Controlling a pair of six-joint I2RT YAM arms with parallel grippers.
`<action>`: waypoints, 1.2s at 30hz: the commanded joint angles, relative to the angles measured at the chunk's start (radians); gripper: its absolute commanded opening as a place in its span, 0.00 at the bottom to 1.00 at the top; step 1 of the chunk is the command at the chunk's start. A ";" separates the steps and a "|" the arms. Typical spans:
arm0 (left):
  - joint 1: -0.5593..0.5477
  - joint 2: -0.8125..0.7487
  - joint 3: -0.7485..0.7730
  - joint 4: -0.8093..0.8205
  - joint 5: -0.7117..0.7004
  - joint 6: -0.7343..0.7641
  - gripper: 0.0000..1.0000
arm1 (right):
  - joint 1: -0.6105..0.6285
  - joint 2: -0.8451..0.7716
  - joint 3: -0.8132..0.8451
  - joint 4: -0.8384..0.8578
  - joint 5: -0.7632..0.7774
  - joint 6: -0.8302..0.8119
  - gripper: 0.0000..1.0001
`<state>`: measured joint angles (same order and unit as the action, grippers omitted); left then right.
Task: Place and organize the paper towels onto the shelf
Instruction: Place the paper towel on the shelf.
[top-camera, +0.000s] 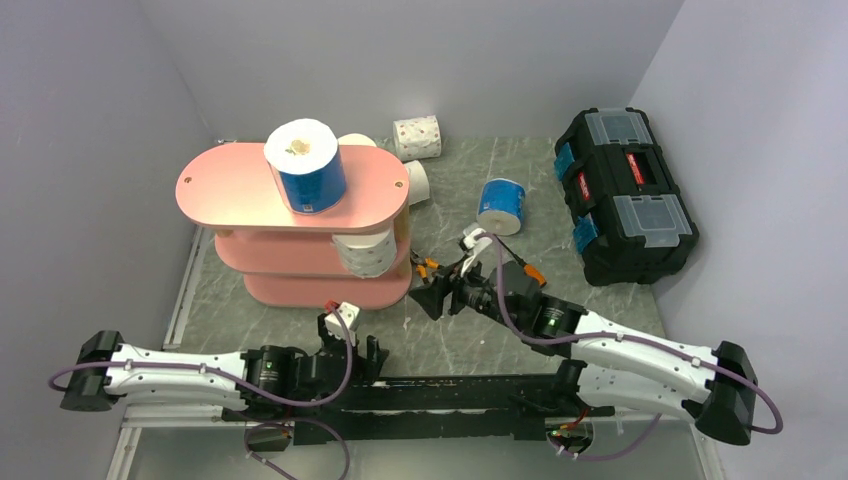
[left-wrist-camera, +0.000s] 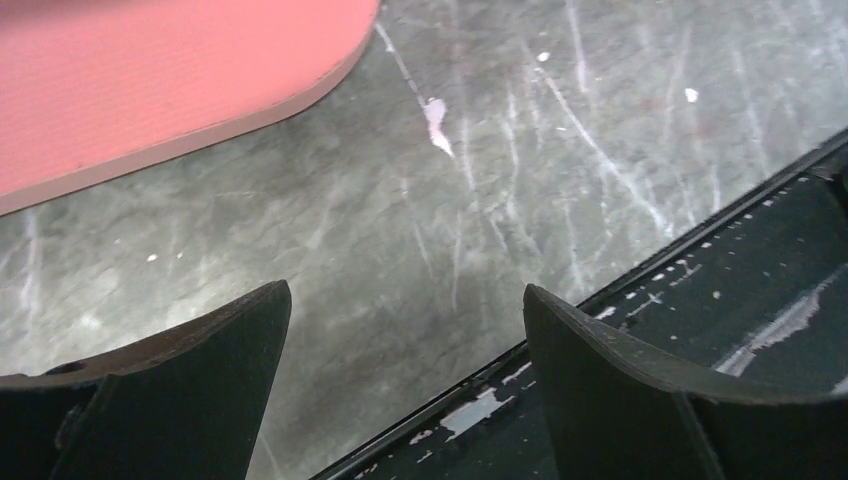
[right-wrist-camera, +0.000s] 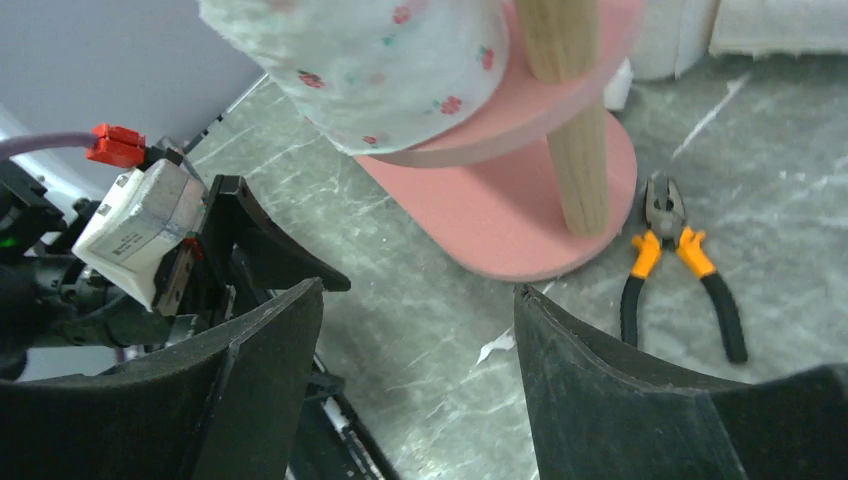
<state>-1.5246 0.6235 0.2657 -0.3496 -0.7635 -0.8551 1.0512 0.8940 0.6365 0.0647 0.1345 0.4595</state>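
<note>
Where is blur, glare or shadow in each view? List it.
Top external: sharp, evenly lit, soft shadow under the shelf. Left wrist: the shelf's edge slightly soft, no glare. Right wrist: speckled roll near the lens blurred; pliers sharp.

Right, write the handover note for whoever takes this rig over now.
Left gripper: open, empty, over the table near the shelf.
Right gripper: open, empty, facing the shelf's right end.
Done: pink-speckled roll on the middle tier, blue-wrapped roll upright on top.
To do: at least the loose blue roll, rear speckled roll and white roll, all on the table.
</note>
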 joint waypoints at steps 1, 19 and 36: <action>-0.021 -0.059 -0.052 0.150 0.013 0.085 0.93 | 0.017 0.015 -0.001 0.314 -0.040 -0.239 0.73; -0.023 0.147 0.014 0.031 -0.024 -0.068 0.93 | 0.041 0.301 0.080 0.594 -0.056 -0.391 0.74; -0.026 0.147 0.007 0.048 -0.023 -0.047 0.94 | 0.041 0.438 0.158 0.644 -0.114 -0.450 0.74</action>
<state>-1.5417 0.7635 0.2413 -0.3183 -0.7647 -0.9031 1.0882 1.3087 0.7403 0.6384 0.0654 0.0315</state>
